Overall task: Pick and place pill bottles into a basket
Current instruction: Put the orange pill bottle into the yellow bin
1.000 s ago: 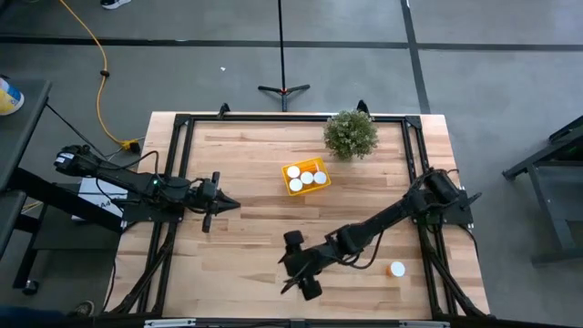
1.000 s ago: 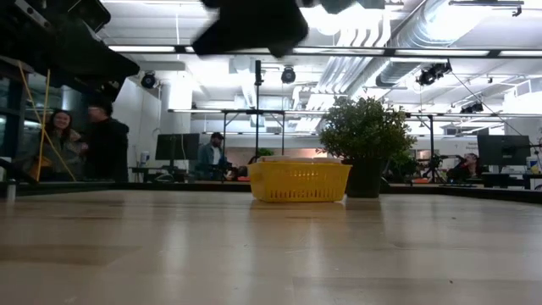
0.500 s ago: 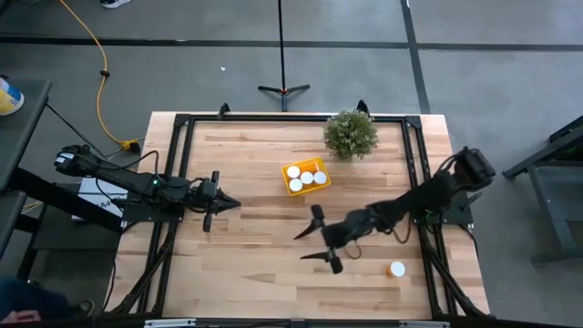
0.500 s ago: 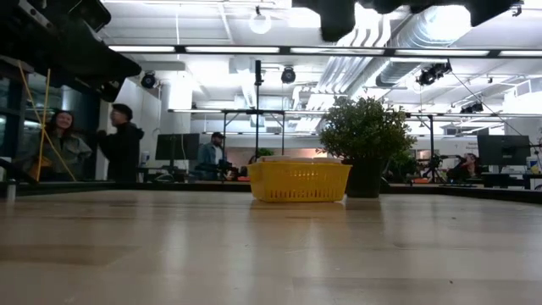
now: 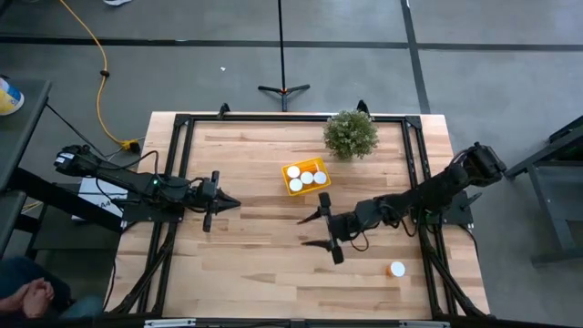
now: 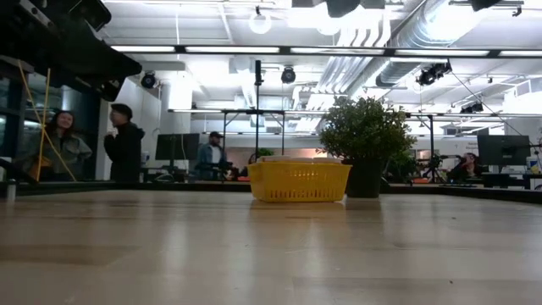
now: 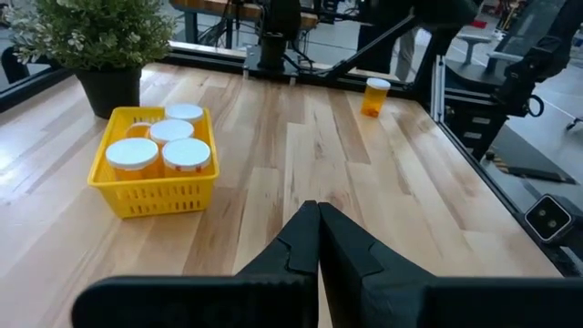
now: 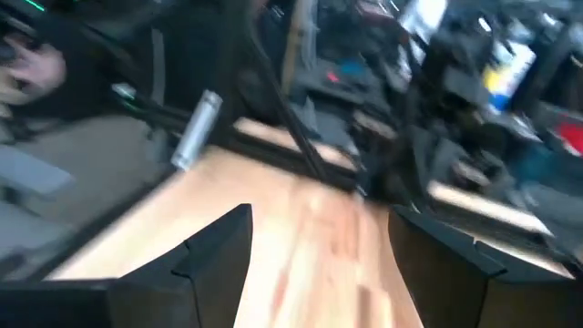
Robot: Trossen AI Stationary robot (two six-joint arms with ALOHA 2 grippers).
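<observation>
The yellow basket (image 5: 306,176) stands mid-table with white-capped pill bottles (image 7: 170,133) upright inside it. One more pill bottle (image 5: 397,269), orange with a white cap, stands alone near the table's front right corner. It also shows in the left wrist view as the lone bottle (image 7: 375,96). My right gripper (image 5: 312,231) hangs open above the table, in front of the basket, pointing toward the table's left, with nothing between its fingers (image 8: 219,255). My left gripper (image 5: 224,202) waits shut at the table's left, pointing toward the basket (image 7: 155,173).
A bushy potted plant (image 5: 351,134) stands just behind the basket, toward the far edge. Black frame rails (image 5: 291,118) run along the table's edges. People stand in the room beyond the table (image 6: 125,144). Bare wood lies between the basket and the lone bottle.
My right gripper has pulled back from near the table's front edge toward the far edge and the right, rising. It has tipped from slanting down to nearly level, and has left the top of the low view. Its fingers stay open.
</observation>
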